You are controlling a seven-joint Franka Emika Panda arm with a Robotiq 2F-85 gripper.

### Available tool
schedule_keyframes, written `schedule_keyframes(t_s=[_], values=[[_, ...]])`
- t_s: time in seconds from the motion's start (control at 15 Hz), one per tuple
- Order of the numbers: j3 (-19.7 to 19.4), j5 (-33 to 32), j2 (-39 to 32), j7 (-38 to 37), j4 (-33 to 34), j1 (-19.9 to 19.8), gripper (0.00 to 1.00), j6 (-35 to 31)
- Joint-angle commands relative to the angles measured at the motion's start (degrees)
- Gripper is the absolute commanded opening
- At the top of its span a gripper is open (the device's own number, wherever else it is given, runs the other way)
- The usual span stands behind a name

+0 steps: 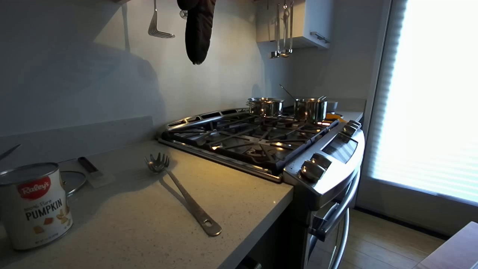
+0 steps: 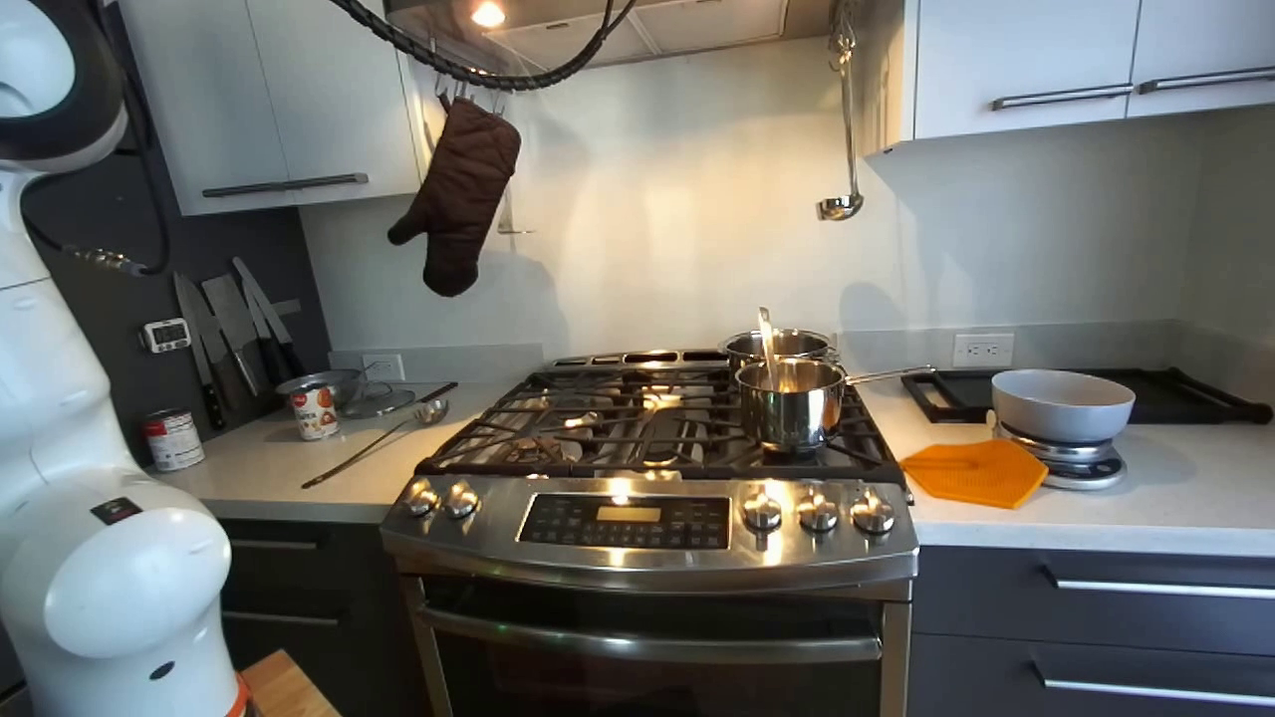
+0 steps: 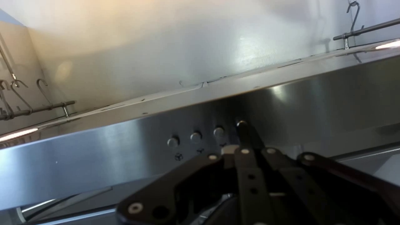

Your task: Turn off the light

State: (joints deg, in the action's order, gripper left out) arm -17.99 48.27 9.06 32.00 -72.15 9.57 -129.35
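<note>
The range hood's metal front panel [image 3: 103, 147] crosses the wrist view and carries a row of small round buttons. Three uncovered buttons, such as the middle one [image 3: 196, 137], stand left of my gripper, with fan symbols below them. The rightmost button [image 3: 241, 122] shows only its upper edge behind my fingertips. My gripper [image 3: 250, 136] is shut, with its fingers together and nothing seen between them. It is at that button; I cannot tell whether they touch. The hood light [image 2: 488, 14] is lit in an exterior view. My gripper is out of both exterior views.
A brown oven mitt [image 2: 463, 194] and a ladle [image 2: 847, 189] hang beside the hood. A cable [image 2: 468, 72] loops before the hood. Pots [image 2: 792, 408] stand on the stove [image 2: 647, 538]. White cabinets [image 2: 1026, 60] flank the hood. The arm's base [image 2: 129, 578] stands at the left.
</note>
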Motion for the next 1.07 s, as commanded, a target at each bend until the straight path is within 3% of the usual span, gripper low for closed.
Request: schedule_keyframes(t_s=[0.0,0.47,0.73,0.87,1.0], values=[[1.29,0.94,1.82,1.24,-4.43,0.84,0.00,-2.61],[4.85,3.73,4.85,4.42,-12.33,2.43,0.00,-13.84],[5.25,10.51,6.69,10.17,-16.42,4.59,0.00,-18.86],[7.22,11.44,7.22,9.97,-17.39,1.21,0.00,-16.53],[8.50,6.74,8.76,5.69,-18.83,-1.70,0.00,-13.86]])
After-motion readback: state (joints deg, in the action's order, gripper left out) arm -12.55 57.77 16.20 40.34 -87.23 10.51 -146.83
